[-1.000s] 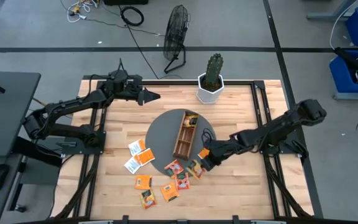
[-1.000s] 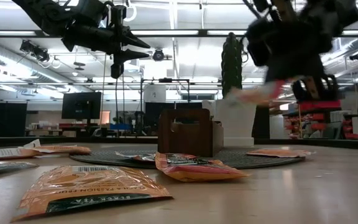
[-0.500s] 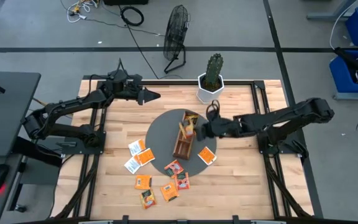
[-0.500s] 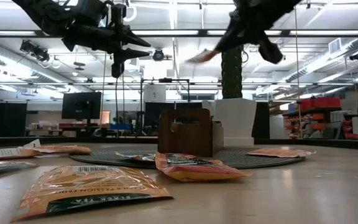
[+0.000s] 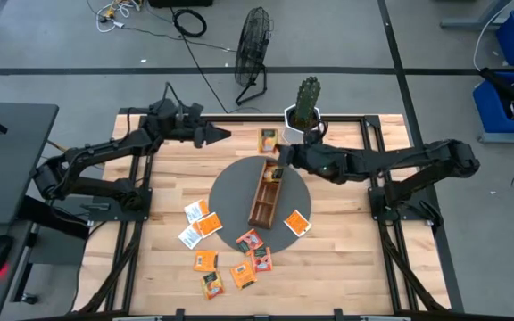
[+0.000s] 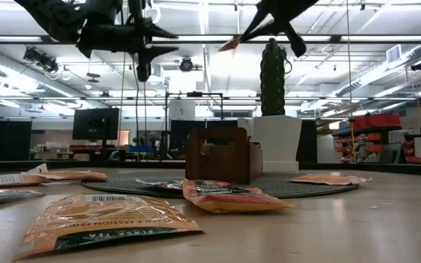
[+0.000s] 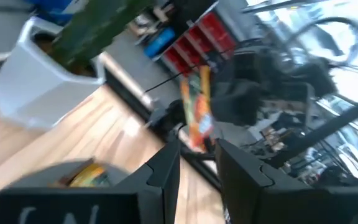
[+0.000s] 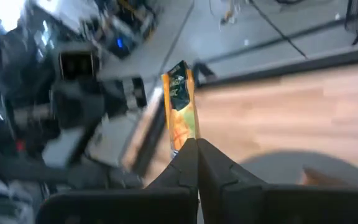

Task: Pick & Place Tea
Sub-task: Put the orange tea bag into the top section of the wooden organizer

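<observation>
- Sachet, orange with some print, up in the air near the far edge of the table, just past the far end of the wooden tray and beside the white cactus pot.
- Pinched edge-on by the right gripper, fingers clamped tight on its lower end.
- Other tea sachets scattered flat on the wood near the front edge, a couple overlapping the round dark mat; one more on the mat's right side.
- Left gripper hanging over the far left of the table, well apart from the tea, fingers slightly parted, holding nothing.
</observation>
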Robot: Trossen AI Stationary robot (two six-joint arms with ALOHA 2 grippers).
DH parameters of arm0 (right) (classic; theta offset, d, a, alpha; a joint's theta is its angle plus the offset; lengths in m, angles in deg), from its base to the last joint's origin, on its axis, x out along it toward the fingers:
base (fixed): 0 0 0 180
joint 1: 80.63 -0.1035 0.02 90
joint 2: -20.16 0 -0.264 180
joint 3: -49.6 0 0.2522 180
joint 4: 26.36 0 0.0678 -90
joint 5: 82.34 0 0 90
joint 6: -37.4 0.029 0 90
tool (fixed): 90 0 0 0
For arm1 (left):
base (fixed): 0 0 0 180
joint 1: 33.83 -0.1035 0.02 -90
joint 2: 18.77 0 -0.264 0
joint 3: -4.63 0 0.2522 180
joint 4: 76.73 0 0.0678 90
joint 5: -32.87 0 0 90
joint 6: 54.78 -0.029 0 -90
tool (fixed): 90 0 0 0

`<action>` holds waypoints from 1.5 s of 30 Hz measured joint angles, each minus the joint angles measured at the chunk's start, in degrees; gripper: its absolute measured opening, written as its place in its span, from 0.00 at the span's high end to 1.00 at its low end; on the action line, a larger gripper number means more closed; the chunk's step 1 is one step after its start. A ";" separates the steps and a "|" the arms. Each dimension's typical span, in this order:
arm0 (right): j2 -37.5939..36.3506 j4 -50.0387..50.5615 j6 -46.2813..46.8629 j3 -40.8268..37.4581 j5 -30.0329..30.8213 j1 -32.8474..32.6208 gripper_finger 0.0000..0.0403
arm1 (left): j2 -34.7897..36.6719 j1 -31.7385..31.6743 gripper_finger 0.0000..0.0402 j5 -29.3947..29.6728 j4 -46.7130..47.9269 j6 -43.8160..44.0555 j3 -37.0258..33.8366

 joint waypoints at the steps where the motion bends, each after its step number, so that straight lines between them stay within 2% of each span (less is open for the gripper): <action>1: 0.05 -1.86 -0.98 0.00 0.36 0.38 1.00 | 0.00 0.56 0.73 -0.02 -1.60 0.06 0.00; 6: 0.50 -10.90 -6.11 0.02 2.27 1.26 1.00 | -0.04 3.50 0.68 2.40 -5.23 1.50 0.02; 16: 1.19 -19.97 -10.54 0.04 2.87 1.37 1.00 | -0.04 6.18 0.49 9.88 -8.95 1.27 0.02; 21: 2.33 -24.62 -11.22 0.12 2.48 1.10 1.00 | -0.36 7.15 0.45 11.56 -9.30 1.29 0.02; 24: 4.12 -23.44 -11.41 2.12 1.79 1.10 1.00 | -1.62 7.54 0.45 11.86 -9.87 2.16 0.23; 32: 10.28 -13.10 -14.13 12.91 -0.35 1.10 1.00 | -5.14 8.21 0.45 7.81 -9.81 4.02 5.49; 39: 9.46 -14.81 -20.86 15.13 1.39 0.86 1.00 | -5.14 7.73 0.45 2.95 -9.70 3.76 5.90; 45: 9.44 -14.15 -22.33 15.15 2.46 0.80 1.00 | -5.11 7.71 0.45 2.12 -9.78 3.66 5.90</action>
